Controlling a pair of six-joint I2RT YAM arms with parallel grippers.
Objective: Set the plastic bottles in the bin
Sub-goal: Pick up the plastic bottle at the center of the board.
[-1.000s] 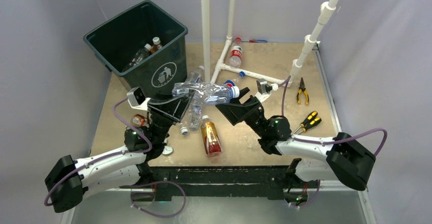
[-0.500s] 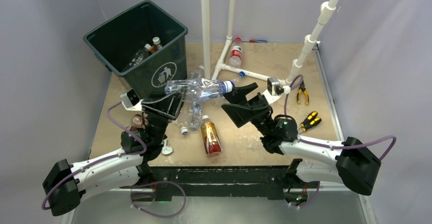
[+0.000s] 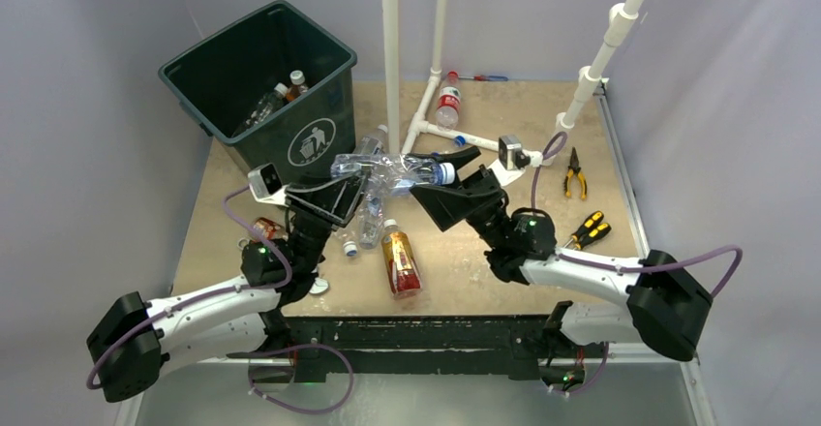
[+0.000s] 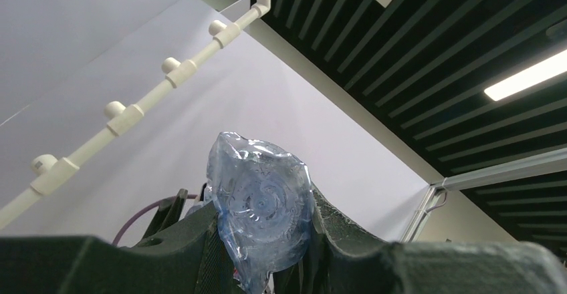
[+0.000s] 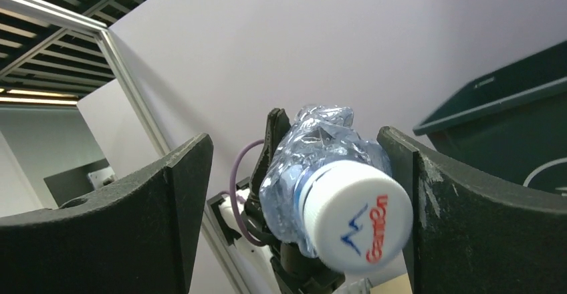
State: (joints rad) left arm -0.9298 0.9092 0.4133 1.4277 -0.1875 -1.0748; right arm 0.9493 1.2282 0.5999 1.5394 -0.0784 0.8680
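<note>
A crushed clear bottle [image 3: 392,172] with a white cap [image 5: 351,214] hangs level above the table. My left gripper [image 3: 350,186] is shut on its base end, whose bottom shows in the left wrist view [image 4: 261,207] between the fingers [image 4: 264,240]. My right gripper [image 3: 455,169] is open, its jaws spread wide around the cap end [image 5: 297,174], the cap close to the right-hand finger. The dark green bin [image 3: 319,140] stands at the back left with bottles inside [image 3: 279,97]. On the table lie an amber bottle [image 3: 399,261], a clear one [image 3: 366,218] and a red-labelled one [image 3: 447,102].
White pipes [image 3: 390,53] rise from the table behind the held bottle, with more pipe at the right [image 3: 591,73]. Yellow-handled pliers [image 3: 574,174] and yellow-black screwdrivers [image 3: 589,230] lie at the right. An orange-labelled bottle [image 3: 263,228] lies by the left arm.
The right gripper, which had drawn back to the right half a second ago, has come in again around the cap end. The left gripper keeps its hold and has shifted slightly right.
</note>
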